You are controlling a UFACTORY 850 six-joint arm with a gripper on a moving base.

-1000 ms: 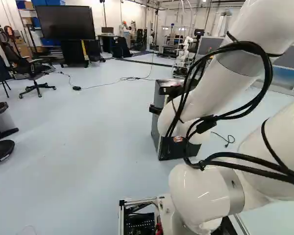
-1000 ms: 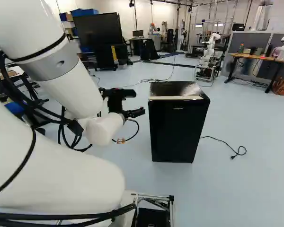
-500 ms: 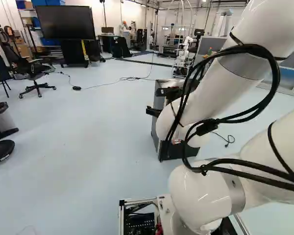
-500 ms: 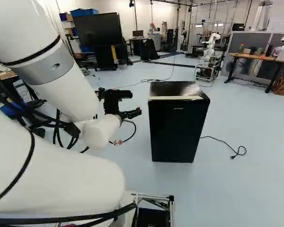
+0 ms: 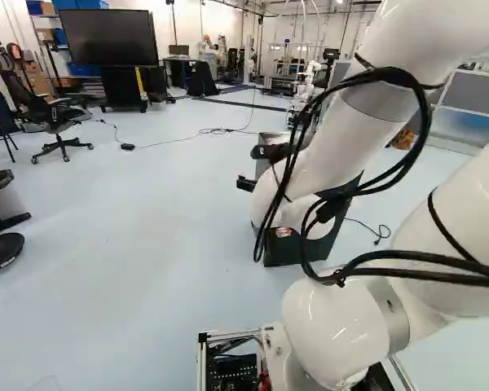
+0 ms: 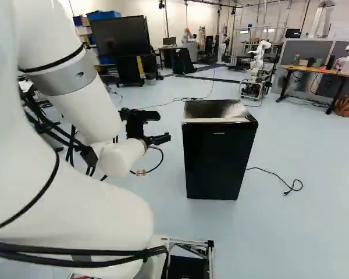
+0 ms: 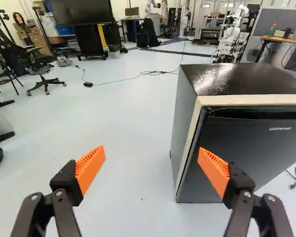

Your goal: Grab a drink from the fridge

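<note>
Well, straight to the business end: carrying the gripper (image 7: 152, 149) wide open, orange pads (image 7: 214, 170) well apart, with nothing caught between. Reaching forward on the bent white arm (image 6: 84, 110), set just off to one side of the fridge (image 6: 218, 157), at its left in the right base view. Near the front upright edge, apparently, but showing floor (image 6: 173, 200) between gripper and cabinet in that view, so no grip on anything.

And the drink? Nowhere in sight; presumably behind the door (image 7: 246, 153), apparently shut and facing back towards the base. Handy placing, that, with the front turned to the arm for direct access. Notice the dark recess (image 7: 256, 113) under the pale top edge: probably meant for pulling, and worth watching. Running off across the floor beside the cabinet, the black cable (image 6: 288, 189), well clear of the gripper.

So, reading the step: lining up to open the fridge, with most of the task to come. Keeping the pads apart makes sense here, leaving room to hook or pinch the door's edge. Next, likely, easing in towards that side edge and drawing the door outwards. Careful, though! Come in too square and risk nudging the whole cabinet, or slipping off the smooth front. Leave swing room for the door, too.
</note>
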